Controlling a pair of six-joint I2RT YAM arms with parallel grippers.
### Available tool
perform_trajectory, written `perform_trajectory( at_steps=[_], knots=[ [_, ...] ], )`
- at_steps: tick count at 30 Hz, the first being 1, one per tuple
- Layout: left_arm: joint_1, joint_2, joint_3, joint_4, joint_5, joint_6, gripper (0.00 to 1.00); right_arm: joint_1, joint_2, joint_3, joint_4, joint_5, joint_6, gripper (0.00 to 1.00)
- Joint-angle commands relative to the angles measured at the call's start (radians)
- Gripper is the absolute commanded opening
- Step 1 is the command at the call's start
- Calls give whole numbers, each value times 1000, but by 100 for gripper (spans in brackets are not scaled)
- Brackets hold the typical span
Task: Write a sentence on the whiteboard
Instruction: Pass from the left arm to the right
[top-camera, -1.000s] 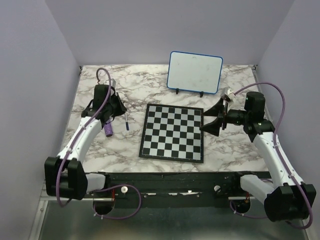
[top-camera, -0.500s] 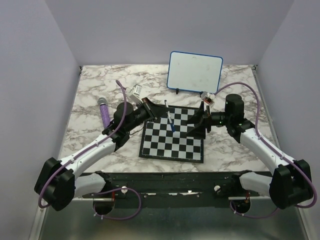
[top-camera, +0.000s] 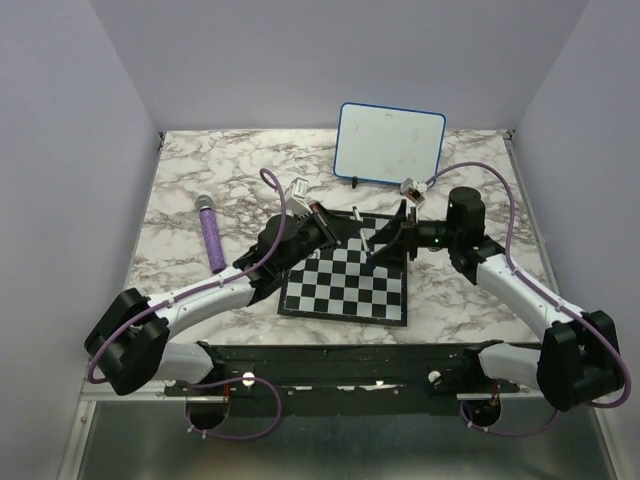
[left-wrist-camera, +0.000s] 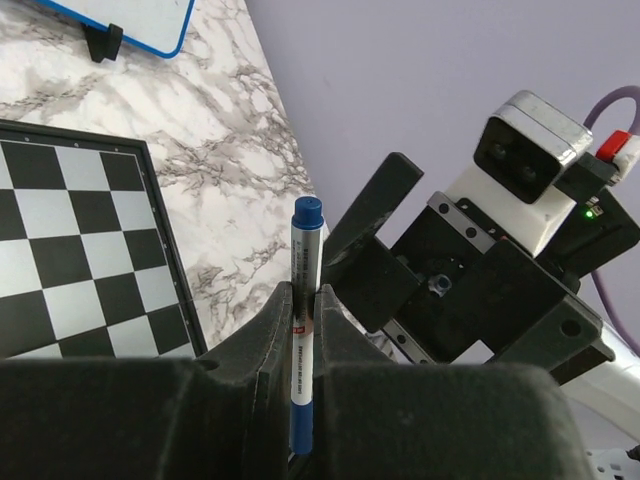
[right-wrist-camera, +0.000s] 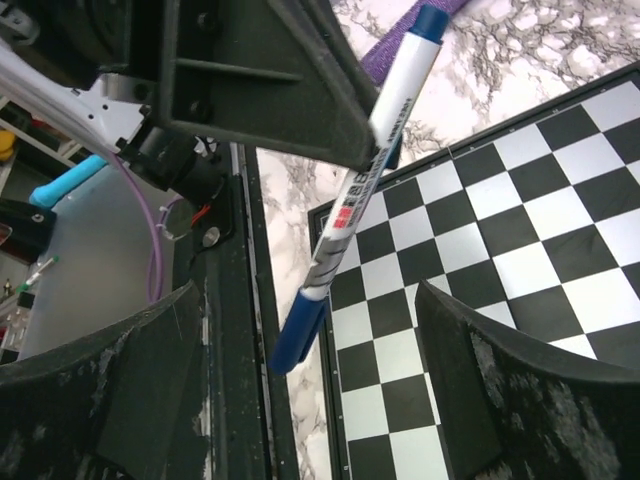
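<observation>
The left gripper (left-wrist-camera: 302, 300) is clamped around the barrel of a white marker (left-wrist-camera: 303, 255) with a blue cap, holding it above the far part of the chessboard (top-camera: 345, 285). The right gripper (top-camera: 388, 238) faces it with its jaws spread wide, one on either side of the marker, not touching it. The whiteboard (top-camera: 390, 143) stands upright on its black feet at the back of the marbled surface (top-camera: 200, 170), behind the chessboard. A purple cylinder (top-camera: 211, 232) lies to the left.

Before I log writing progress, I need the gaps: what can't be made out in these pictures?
Writing on the whiteboard: too small in the top view; cut by the frame edge in the left wrist view.
</observation>
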Motion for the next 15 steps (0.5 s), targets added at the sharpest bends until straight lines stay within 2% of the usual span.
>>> perform_trajectory(
  at_steps=[1, 5, 7, 8, 9, 12, 14, 15],
  knots=[
    [-50, 18, 61, 16, -118, -8, 0, 13, 26, 9, -19, 49, -22, 93],
    [-79, 24, 79, -49, -203, -16, 0, 19, 55, 26, -50, 52, -32, 82],
    [-90, 24, 84, -61, -221, -19, 0, 25, 62, 38, -68, 58, -41, 68],
    [-93, 24, 87, -81, -232, -21, 0, 23, 64, 43, -75, 55, -44, 59],
    [-95, 25, 88, -87, -246, -21, 0, 25, 67, 46, -81, 52, -45, 38],
    [-95, 21, 78, -87, -243, -16, 0, 26, 60, 60, -105, 48, -64, 12],
    [-95, 3, 68, -86, -237, -1, 1, 25, 53, 69, -139, 51, -94, 9],
    [-95, -10, 58, -90, -229, 13, 9, 25, 52, 83, -156, 49, -111, 7]
  ],
)
